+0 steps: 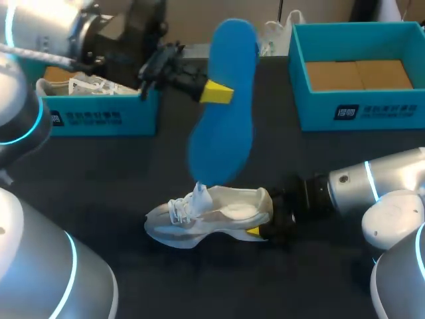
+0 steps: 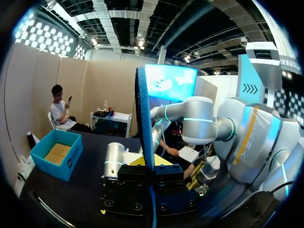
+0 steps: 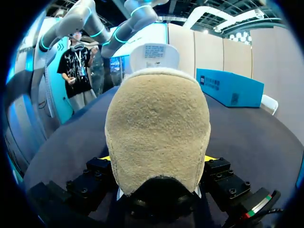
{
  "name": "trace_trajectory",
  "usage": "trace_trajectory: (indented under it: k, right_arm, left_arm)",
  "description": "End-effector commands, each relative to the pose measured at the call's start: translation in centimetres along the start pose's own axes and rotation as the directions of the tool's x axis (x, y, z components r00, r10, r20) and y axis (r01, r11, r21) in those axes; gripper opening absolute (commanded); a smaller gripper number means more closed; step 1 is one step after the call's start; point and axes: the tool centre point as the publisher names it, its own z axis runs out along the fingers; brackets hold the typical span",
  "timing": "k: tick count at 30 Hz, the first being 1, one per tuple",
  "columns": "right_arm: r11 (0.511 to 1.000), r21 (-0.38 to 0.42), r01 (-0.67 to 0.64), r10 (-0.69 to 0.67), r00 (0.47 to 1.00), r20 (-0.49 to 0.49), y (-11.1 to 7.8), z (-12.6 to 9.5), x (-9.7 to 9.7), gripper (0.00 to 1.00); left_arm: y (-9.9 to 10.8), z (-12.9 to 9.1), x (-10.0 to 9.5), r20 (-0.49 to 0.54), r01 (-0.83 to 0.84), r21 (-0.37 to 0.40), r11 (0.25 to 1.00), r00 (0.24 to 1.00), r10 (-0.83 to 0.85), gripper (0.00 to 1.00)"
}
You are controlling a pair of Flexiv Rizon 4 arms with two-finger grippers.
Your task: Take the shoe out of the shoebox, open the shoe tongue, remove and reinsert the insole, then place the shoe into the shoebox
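Left gripper [image 1: 216, 92] was clamped on the insole [image 1: 226, 113], upright above the shoe [image 1: 212, 212]. Right gripper [image 1: 262, 229] was clamped on its heel, toward the table's [image 1: 99, 173] near edge.

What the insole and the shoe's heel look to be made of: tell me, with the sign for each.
Insole: probably foam under a matte blue fabric face; it is thin and holds flat, seen edge-on in the left wrist view. Shoe, at its heel: tan and napped, suede-like or fleecy; a fuzzy grain shows up close.
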Motion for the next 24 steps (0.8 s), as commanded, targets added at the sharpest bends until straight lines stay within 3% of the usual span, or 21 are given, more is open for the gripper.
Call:
trace_trajectory:
  k: [1,8,17,24]
  right_arm:
    - [1.0,0.006,0.0,0.0,1.0,0.002,0.2,0.0,0.1,0.0]
    - [1.0,0.006,0.0,0.0,1.0,0.002,0.2,0.0,0.1,0.0]
    - [1.0,0.006,0.0,0.0,1.0,0.002,0.2,0.0,0.1,0.0]
    - [1.0,0.006,0.0,0.0,1.0,0.002,0.2,0.0,0.1,0.0]
  left_arm:
    - [1.0,-1.7,1.7,0.021,-0.004,0.049,0.999,1.0,0.003,0.0]
    - [1.0,-1.7,1.7,0.021,-0.004,0.049,0.999,1.0,0.003,0.0]
    - [0.2,-3.4,5.5,0.074,0.003,0.094,0.996,0.997,-0.01,0.0]
    - [0.3,-4.9,6.5,0.082,-0.006,0.129,0.992,0.997,-0.004,0.0]
